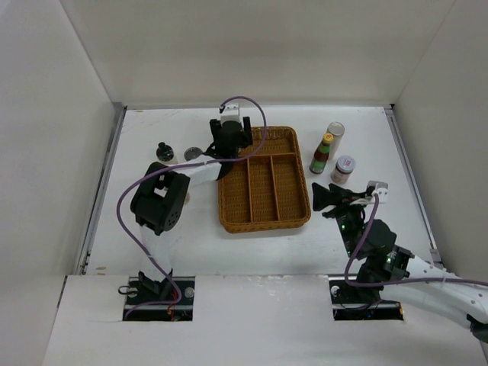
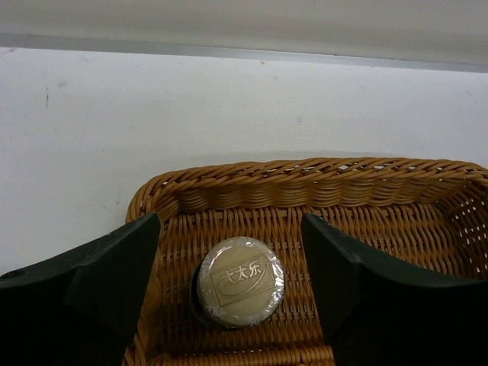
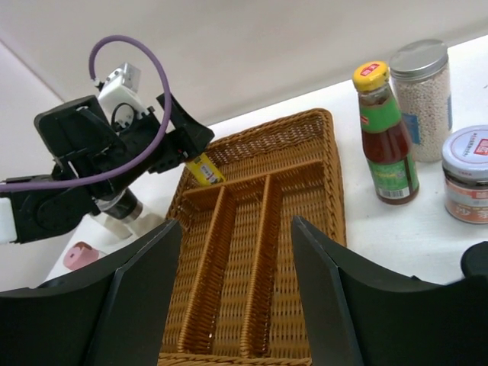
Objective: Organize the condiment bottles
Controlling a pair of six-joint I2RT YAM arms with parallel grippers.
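Jaws both spread — left pair astride gold-capped bottle (image 2: 237, 280), not touching, right pair empty

left pincer (image 2: 230, 232): jaws apart, angled downward | right pincer (image 3: 236, 227): jaws apart

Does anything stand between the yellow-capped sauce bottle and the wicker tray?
Nothing visible does. Only bare table lies between the sauce bottle and the right rim of the wicker tray. The silver-lidded jar and the short jar stand on the bottle's side away from the tray.
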